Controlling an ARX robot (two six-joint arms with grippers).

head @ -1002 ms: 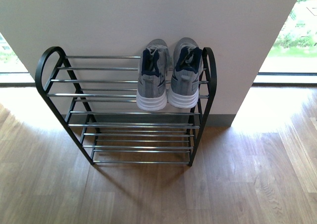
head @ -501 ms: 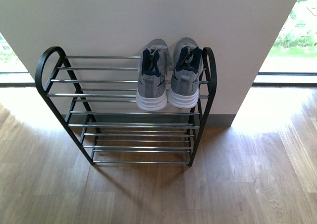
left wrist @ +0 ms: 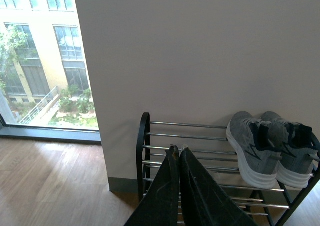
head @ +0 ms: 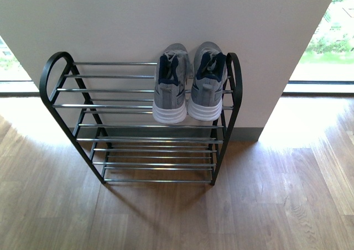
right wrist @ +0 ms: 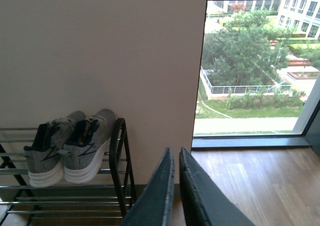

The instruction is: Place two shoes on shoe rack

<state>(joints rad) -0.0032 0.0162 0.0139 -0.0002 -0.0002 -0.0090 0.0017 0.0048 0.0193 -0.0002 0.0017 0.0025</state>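
Pale wall (head: 166, 17) behind, wooden floor (head: 265, 206) underneath. Against that wall, black shoe rack (head: 110, 106) with silver rods. On its top tier, at the right end, pair of grey sneakers (head: 170, 92), close side by side, white heels toward the robot, toes at the wall. Left pincer (left wrist: 179, 153) clenched on nothing, apart from the rack. Right pincer (right wrist: 176, 156) likewise clenched, empty, off beyond the rack's right end.
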